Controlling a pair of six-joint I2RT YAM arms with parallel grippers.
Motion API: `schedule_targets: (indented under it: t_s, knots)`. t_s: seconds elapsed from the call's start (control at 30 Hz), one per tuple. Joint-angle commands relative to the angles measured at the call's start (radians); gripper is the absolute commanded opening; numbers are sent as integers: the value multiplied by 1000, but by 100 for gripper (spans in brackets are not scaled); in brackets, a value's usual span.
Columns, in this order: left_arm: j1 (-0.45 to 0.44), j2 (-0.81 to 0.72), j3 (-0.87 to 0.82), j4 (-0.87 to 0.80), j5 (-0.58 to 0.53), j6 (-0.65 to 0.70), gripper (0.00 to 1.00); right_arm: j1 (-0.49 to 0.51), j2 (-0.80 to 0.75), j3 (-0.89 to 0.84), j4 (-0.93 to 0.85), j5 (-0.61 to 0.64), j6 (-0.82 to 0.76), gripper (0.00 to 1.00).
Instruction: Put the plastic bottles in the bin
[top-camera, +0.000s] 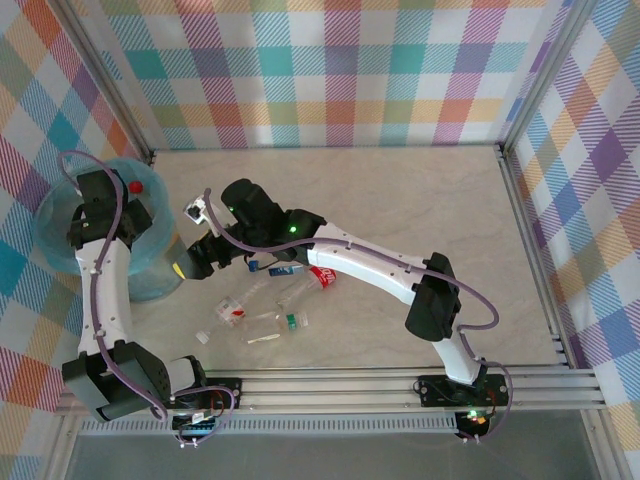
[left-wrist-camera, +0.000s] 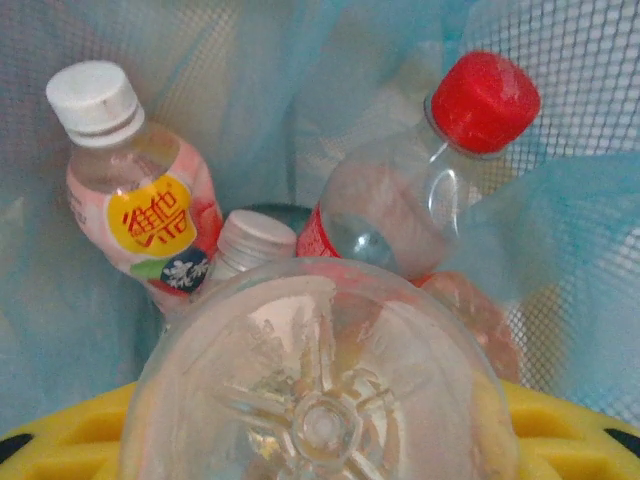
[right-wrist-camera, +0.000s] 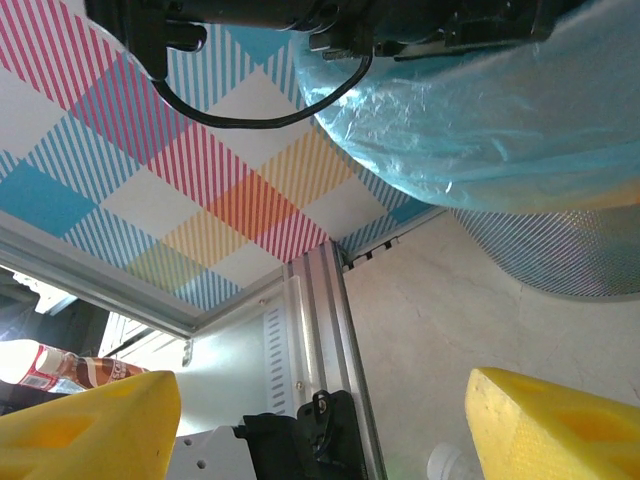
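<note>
Several plastic bottles (top-camera: 285, 320) lie on the table (top-camera: 450, 200) beside the bin (top-camera: 55, 240), likely light, slick and crushable, so best pinched at the stiffer neck, while the left gripper (left-wrist-camera: 320, 440) clasps a clear bottle (left-wrist-camera: 320, 380) over the bin and the right gripper (right-wrist-camera: 320, 420) hangs with jaws apart, empty.

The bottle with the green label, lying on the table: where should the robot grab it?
Grab the bottle around its middle, coming straight down from above. It lies flat on its side on the table, running roughly left to right in the top view, so squeezing across its narrow round body should hold best. Other bottles lie close on its left, so that end is probably best avoided.
</note>
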Motion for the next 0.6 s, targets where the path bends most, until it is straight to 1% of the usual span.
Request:
schedule_targets:
  t_s: [0.0, 0.13, 0.33, 0.4, 0.57]
  knots:
    - [47, 55, -45, -22, 10, 13, 60, 6, 6, 3, -8, -17, 14, 76]
    - [51, 45, -48, -12, 24, 11, 71, 6, 10, 13, -8, -17, 15, 76]
    - [51, 1, -34, -12, 25, 5, 82, 6, 12, 25, -21, -12, 4, 76]
    - [50, -15, -27, -14, 18, 3, 84, 6, 13, 26, -24, -14, 5, 76]
    - [50, -48, -20, -20, 10, 0, 84, 6, 17, 32, -28, -17, 4, 76]
